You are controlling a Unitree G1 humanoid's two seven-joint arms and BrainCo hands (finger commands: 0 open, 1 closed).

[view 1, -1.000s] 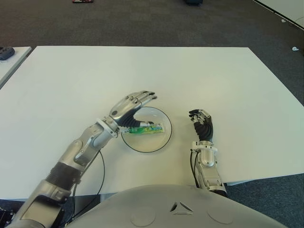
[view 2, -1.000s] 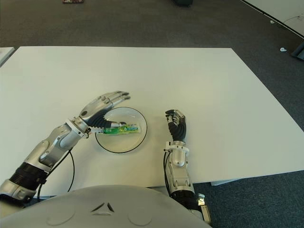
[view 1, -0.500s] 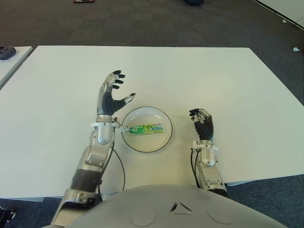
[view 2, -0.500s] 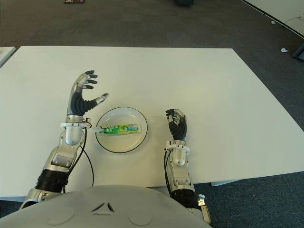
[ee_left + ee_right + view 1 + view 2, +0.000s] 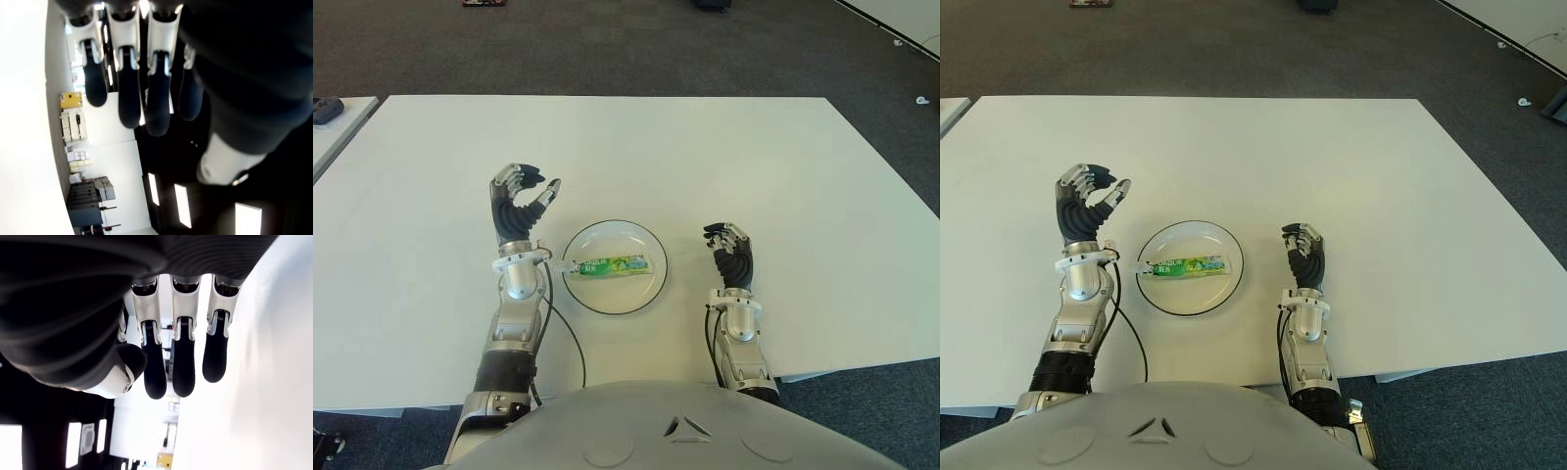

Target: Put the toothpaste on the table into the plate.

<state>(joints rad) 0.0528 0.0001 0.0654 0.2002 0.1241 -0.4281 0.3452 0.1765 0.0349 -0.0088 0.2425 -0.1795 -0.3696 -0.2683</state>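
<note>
The green and white toothpaste tube [image 5: 612, 264] lies flat inside the white plate [image 5: 628, 292], its cap end resting over the plate's left rim. My left hand [image 5: 517, 201] is upright just left of the plate, apart from the tube. Its fingers [image 5: 129, 98] are loosely bent with nothing between them. On the plate's right side my right hand [image 5: 729, 253] shows idle, its fingers [image 5: 181, 357] relaxed and empty.
The white table [image 5: 754, 157] stretches wide behind and to both sides of the plate. Its front edge runs close below both forearms. A second table with a dark object [image 5: 325, 108] shows at the far left. Dark carpet lies beyond.
My left hand has pulled back left from over the plate, turned upright, and its spread fingers have bent inward. The tube stays in the plate. The right hand is unmoved.
</note>
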